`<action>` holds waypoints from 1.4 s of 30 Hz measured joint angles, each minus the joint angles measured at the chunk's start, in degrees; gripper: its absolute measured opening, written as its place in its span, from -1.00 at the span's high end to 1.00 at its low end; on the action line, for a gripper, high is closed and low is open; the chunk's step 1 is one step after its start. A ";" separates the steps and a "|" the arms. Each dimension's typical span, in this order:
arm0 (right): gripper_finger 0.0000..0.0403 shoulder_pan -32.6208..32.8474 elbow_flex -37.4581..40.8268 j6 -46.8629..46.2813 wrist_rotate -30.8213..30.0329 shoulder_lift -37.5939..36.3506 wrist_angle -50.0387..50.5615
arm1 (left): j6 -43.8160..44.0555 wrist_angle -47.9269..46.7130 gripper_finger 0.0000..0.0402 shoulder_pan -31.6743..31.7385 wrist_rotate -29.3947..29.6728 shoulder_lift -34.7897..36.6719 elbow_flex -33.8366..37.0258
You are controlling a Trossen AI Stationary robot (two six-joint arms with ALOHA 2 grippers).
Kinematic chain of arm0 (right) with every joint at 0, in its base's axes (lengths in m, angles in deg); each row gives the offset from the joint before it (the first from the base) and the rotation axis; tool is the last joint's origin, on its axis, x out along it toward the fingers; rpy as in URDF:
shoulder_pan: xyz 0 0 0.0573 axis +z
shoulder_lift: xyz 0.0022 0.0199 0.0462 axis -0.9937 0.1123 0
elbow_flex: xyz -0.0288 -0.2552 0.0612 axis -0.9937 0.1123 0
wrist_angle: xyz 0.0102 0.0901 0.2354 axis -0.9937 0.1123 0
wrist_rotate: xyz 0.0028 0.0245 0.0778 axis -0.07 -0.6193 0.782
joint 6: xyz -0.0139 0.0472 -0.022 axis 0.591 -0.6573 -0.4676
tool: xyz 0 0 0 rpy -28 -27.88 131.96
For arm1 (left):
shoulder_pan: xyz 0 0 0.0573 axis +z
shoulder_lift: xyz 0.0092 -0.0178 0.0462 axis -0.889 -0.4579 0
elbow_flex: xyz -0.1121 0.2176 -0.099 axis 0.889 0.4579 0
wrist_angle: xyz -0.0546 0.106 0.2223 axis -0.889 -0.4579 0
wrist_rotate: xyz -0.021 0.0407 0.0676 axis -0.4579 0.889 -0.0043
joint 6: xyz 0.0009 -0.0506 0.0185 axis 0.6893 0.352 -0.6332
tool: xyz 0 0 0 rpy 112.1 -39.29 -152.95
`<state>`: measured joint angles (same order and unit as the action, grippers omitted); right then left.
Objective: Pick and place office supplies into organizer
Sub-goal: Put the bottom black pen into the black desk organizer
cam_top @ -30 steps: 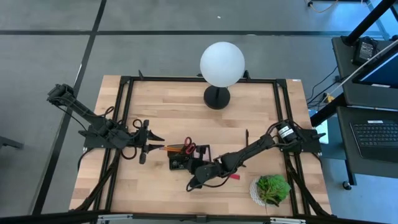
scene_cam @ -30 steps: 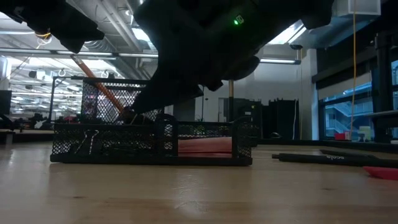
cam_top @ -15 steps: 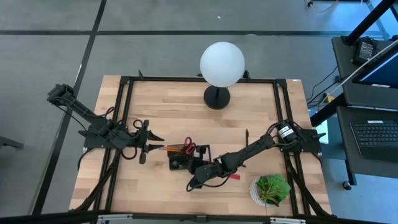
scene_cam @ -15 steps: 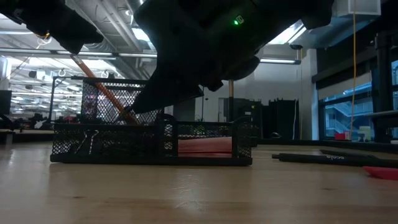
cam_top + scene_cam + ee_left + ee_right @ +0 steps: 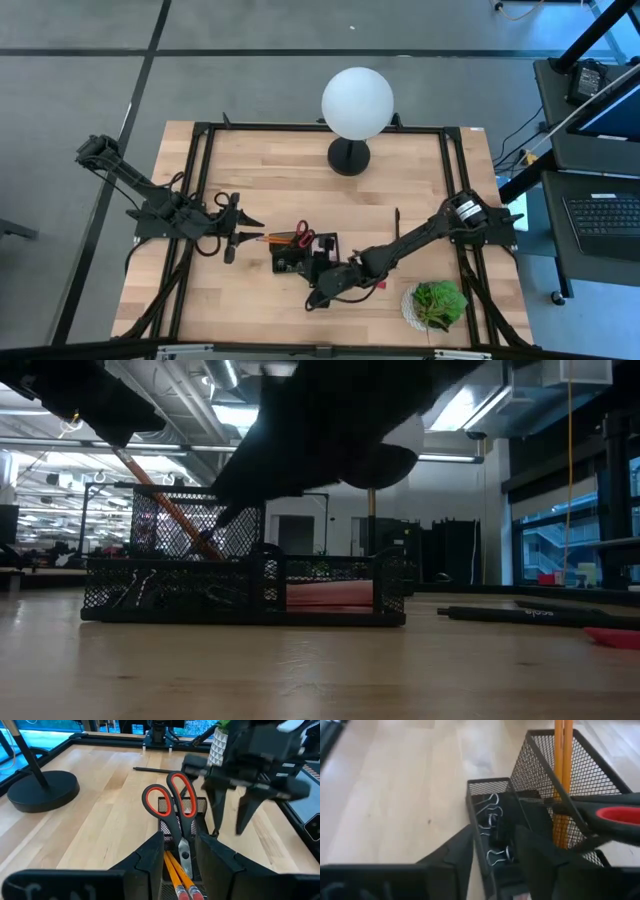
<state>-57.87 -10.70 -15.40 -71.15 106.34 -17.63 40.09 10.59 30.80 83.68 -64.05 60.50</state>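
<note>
The black mesh organizer (image 5: 300, 258) sits mid-table. Its tall cup (image 5: 580, 775) holds two orange pencils (image 5: 562, 765), which lean toward the table's left, and red-handled scissors. Black clips (image 5: 492, 827) lie in the low compartment, and a pink pad (image 5: 330, 593) shows in another. My right gripper (image 5: 495, 831) hangs open just above the clip compartment, touching nothing. My left gripper (image 5: 178, 840) waits open left of the organizer, its fingers on either side of the pencils' leaning ends.
A black pen (image 5: 397, 222) and a small red eraser (image 5: 378, 285) lie on the wood right of the organizer. A potted plant (image 5: 436, 304) stands at the near right. The globe lamp (image 5: 357, 100) and its round base (image 5: 349, 155) stand at the far middle.
My right gripper has risen a little over the organizer's clip compartment, and its arm has shifted slightly toward the table's right. The left arm and the organizer have kept still.
</note>
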 joint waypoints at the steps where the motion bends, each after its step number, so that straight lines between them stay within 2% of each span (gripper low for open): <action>1: 0.22 0.28 0.01 -1.11 0.03 -0.85 1.41 | 0.00 -0.01 0.47 0.00 0.00 0.00 0.00; 6: 0.07 2.02 0.00 -9.41 0.05 -6.16 11.65 | 0.02 -0.01 0.47 0.00 0.00 0.00 0.00; 12: 0.03 3.95 -0.02 -20.54 2.71 -12.15 27.70 | 0.61 -0.07 0.47 0.00 0.00 0.00 0.00; 17: 0.03 4.32 -0.02 -32.07 5.14 -14.10 44.57 | 0.61 -0.21 0.47 0.00 -0.01 -0.13 0.00; 20: 0.03 3.91 0.10 -34.10 8.17 -13.71 50.76 | 0.63 -0.55 0.47 0.00 0.00 -0.13 0.00; 25: 0.03 1.57 2.41 -34.05 13.15 -13.02 50.69 | 0.63 -0.97 0.47 0.01 0.00 -0.13 0.00; 29: 0.03 -0.77 5.05 -33.59 13.54 -13.00 50.88 | 1.25 -1.28 0.47 0.02 0.00 -0.13 0.00; 35: 0.04 -5.26 8.52 -27.63 21.32 -13.00 47.45 | 2.12 -1.62 0.47 0.01 -0.02 -0.13 0.00; 42: 0.10 -8.44 10.33 -21.68 23.85 -12.96 44.95 | 2.16 -2.45 0.47 0.02 -0.02 -0.13 0.00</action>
<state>-66.32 -0.37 -37.08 -47.30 93.38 27.32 42.25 8.13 30.82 83.66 -64.19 60.50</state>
